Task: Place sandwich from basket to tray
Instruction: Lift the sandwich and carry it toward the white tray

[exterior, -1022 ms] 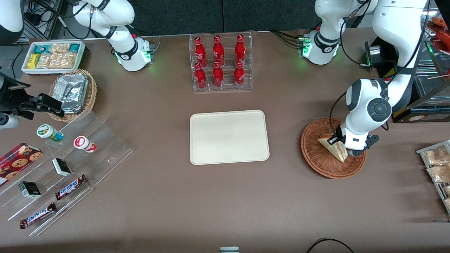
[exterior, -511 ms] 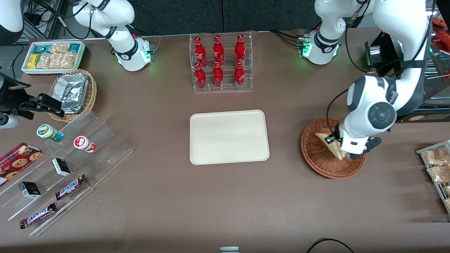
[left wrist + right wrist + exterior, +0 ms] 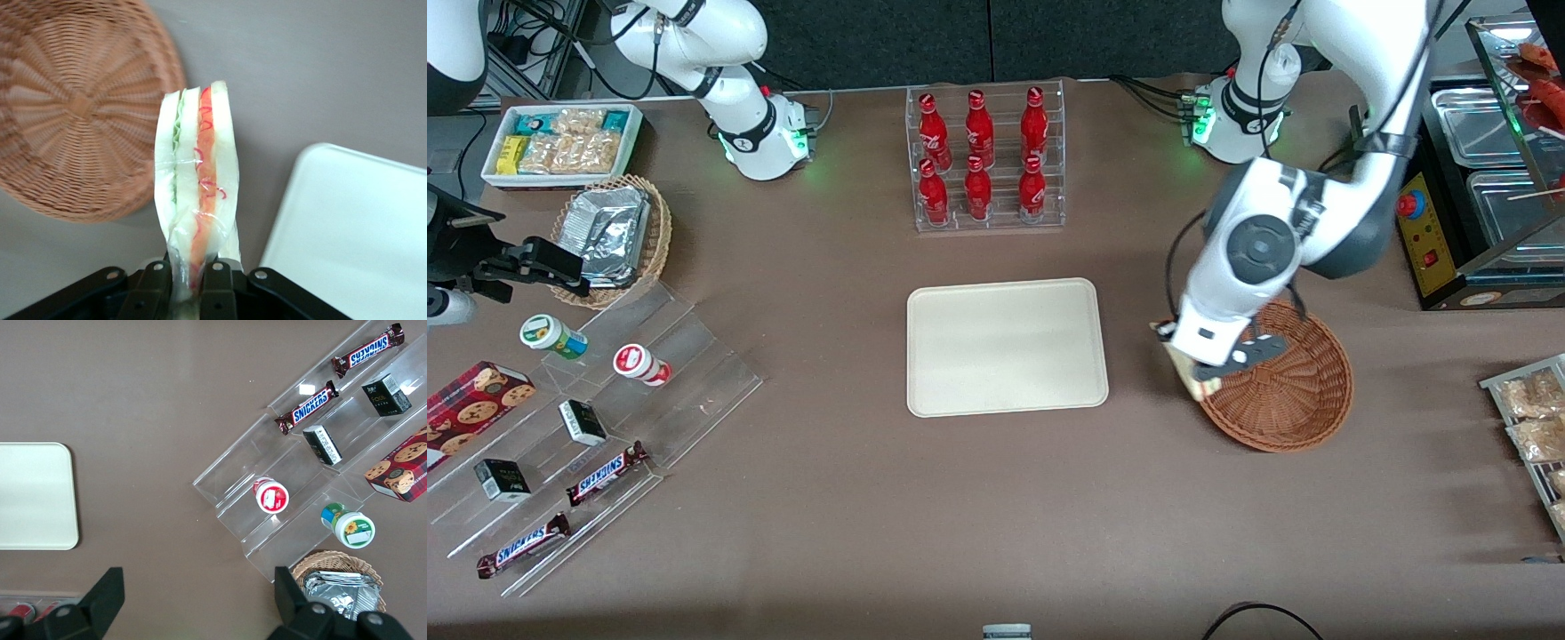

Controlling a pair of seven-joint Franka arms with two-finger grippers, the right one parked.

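Sandwich (image 3: 197, 193), one clear-wrapped wedge, hangs clamped at its base between my gripper's (image 3: 193, 283) two narrowly set fingers (image 3: 218, 288), lifted above the table over the one wicker basket's (image 3: 1294, 391) rim edge nearest the single cream tray (image 3: 1005, 347).

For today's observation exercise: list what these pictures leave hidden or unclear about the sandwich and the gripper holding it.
- Front view: the arm covers most of the sandwich and the gripper.
- Wrist view: the gripper's body is cut off by the edge.
- Basket: its edge nearest the tray is hidden by the arm.
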